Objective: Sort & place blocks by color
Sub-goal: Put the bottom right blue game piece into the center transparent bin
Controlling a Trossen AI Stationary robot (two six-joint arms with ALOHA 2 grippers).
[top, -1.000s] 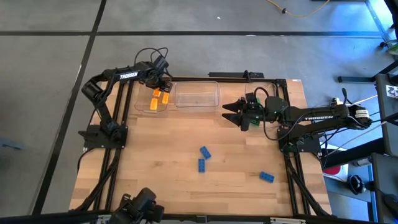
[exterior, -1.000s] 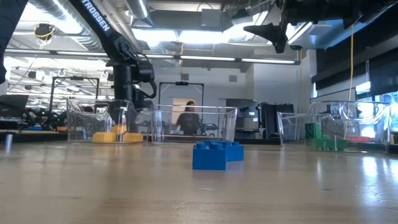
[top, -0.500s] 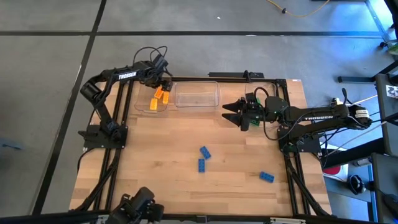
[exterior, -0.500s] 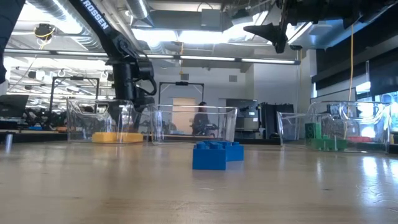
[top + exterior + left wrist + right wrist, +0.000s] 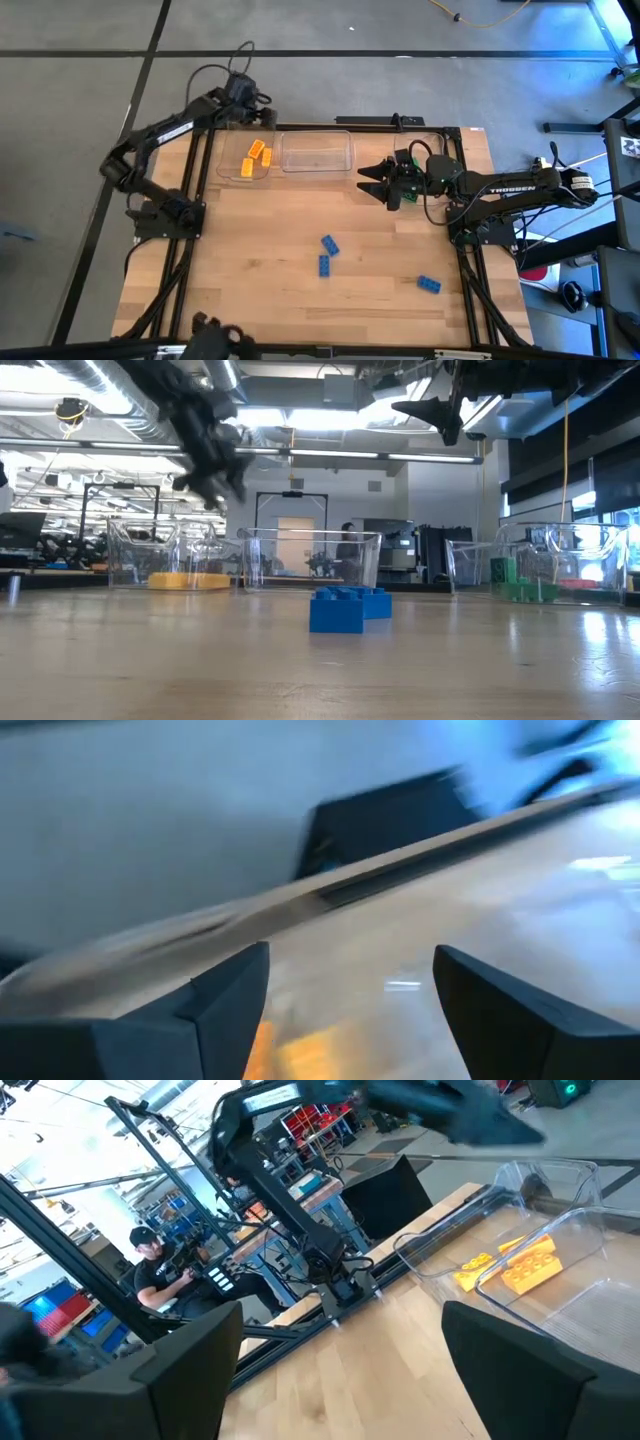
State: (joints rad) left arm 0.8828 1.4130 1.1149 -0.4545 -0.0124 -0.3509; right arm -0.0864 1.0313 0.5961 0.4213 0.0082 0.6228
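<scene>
Fingers of the left gripper (image 5: 262, 117) stand open and empty, upper left of the high view, above the bin (image 5: 232, 168) holding yellow blocks (image 5: 256, 155). Three blue blocks (image 5: 327, 253) wait unsorted at lower centre. Right gripper (image 5: 366, 180), centre right, open.

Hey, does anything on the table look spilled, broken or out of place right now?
Nothing is spilled or broken. Three blue blocks lie loose on the table, while three yellow blocks sit in a clear bin, slightly askew.
</scene>
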